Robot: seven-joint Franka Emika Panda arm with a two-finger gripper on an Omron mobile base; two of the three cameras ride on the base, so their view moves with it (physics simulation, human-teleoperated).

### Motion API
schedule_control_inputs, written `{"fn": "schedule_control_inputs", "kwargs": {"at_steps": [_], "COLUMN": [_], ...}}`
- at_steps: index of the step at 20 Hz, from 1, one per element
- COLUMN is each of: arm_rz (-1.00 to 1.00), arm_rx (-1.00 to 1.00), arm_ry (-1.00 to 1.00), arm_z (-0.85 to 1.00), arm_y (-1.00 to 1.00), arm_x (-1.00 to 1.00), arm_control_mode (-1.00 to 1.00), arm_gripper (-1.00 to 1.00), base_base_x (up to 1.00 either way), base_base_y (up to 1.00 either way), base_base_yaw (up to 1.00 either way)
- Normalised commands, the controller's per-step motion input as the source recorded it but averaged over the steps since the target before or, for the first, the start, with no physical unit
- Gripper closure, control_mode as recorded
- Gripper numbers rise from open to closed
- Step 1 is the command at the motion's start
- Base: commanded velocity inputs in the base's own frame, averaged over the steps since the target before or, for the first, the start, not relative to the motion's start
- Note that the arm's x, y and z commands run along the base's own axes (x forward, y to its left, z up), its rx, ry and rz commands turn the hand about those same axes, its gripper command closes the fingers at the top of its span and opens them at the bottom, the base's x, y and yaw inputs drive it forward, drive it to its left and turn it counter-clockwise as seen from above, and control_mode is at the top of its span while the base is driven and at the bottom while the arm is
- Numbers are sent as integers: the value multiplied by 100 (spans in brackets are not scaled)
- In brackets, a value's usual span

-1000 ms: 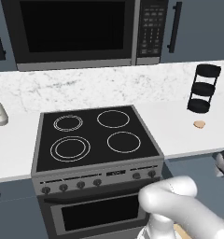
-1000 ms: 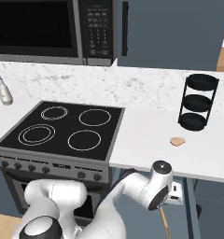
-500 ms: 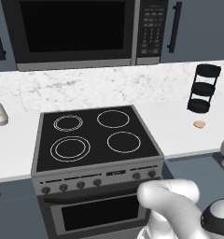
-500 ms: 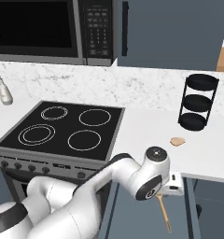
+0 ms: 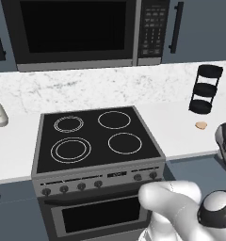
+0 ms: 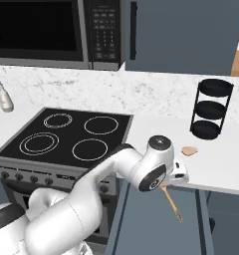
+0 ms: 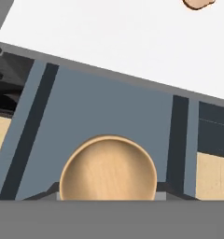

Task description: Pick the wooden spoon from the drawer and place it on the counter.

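The white Franka arm with dark joints reaches forward and to its right from the base, elbow bent, wrist at counter-edge height. Its two-finger gripper (image 6: 167,186) points downward beneath the wrist, closed around the round bowl of the light-tan wooden spoon (image 6: 172,204), whose handle hangs below it.

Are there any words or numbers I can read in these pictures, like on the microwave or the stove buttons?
None can be read.
The microwave keypad has rows of small marks: too small and blurred to read.
The stove's front panel has a tiny pale mark between the knobs: too blurred to read.
The wooden spoon, the counter and the black rack carry no writing.
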Motion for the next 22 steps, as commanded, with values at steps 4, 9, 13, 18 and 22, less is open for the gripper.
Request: {"fn": "schedule_control_inputs", "kwargs": {"at_steps": [4, 9, 13, 18, 22], "arm_rz": [19, 20, 27, 25, 17], "arm_rx": [0, 0, -2, -3, -1], "arm_ry": [0, 4, 7, 4, 0], "arm_z": [7, -4, -30, -27, -26], "arm_y": [11, 17, 27, 14, 0], "arm_x": [97, 99, 79, 67, 58], "arm_control_mode": [-100, -100, -100, -100, -100], "arm_gripper": [100, 100, 100, 100, 100], "base_base_x": [0, 0, 0, 0, 0], "base_base_y": [0, 0, 0, 0, 0], "base_base_yaw": [0, 0, 0, 0, 0]}}
